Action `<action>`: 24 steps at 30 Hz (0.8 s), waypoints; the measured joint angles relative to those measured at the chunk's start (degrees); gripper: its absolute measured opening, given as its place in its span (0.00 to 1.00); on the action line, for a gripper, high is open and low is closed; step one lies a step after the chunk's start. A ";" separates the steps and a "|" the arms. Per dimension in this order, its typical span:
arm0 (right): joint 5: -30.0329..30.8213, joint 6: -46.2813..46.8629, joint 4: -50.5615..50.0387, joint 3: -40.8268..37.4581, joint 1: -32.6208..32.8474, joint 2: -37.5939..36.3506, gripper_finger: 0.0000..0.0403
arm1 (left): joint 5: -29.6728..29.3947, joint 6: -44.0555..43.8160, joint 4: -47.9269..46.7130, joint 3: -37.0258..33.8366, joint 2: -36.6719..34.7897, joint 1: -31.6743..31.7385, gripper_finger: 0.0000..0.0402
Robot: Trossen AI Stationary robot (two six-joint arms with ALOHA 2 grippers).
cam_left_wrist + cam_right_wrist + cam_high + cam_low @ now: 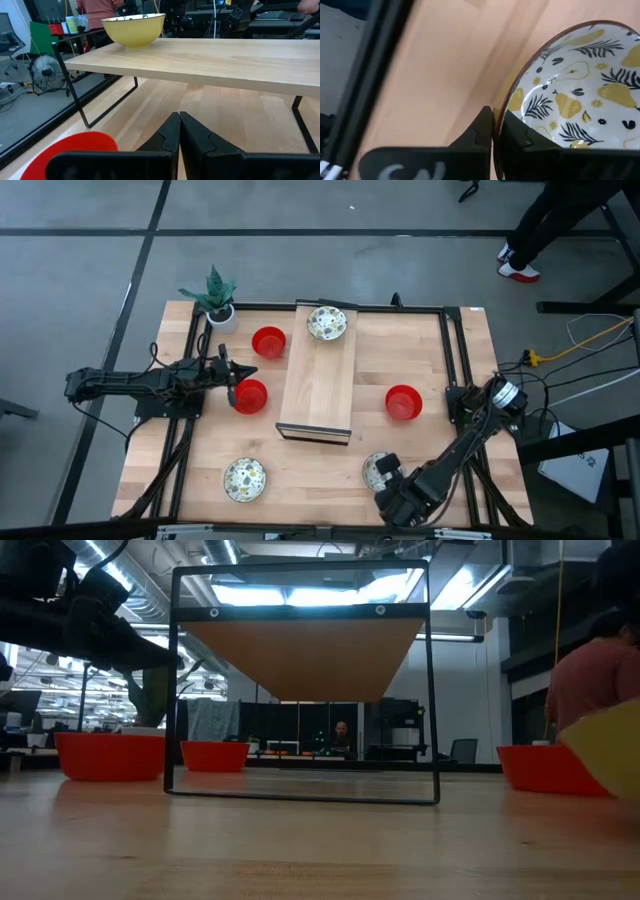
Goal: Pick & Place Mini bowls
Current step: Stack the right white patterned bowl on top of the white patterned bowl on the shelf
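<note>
Gripping the rim of a cream-white patterned mini bowl [580, 95] at the desk's [330, 470] near edge, my right claw [493, 131] is pinched shut on it. My left claw [179, 131], fingers together and holding nothing, hangs over a glossy red mini bowl [250, 396] beside the raised wooden shelf [320, 380].
</note>
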 joint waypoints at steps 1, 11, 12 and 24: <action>0.08 0.03 -0.42 0.00 -0.27 0.00 0.03 | 0.00 0.00 -0.01 0.00 0.00 0.01 0.01; 2.20 1.81 -9.29 4.91 -0.94 -0.09 0.03 | 0.00 -0.01 -0.02 0.00 0.02 0.00 0.01; 3.24 1.78 -11.03 6.13 -0.92 -0.10 0.03 | 0.00 -0.01 -0.02 0.00 0.02 0.02 0.01; 8.00 1.09 -24.10 16.47 -0.85 -0.21 0.03 | 0.00 0.00 -0.02 0.00 0.02 0.00 0.01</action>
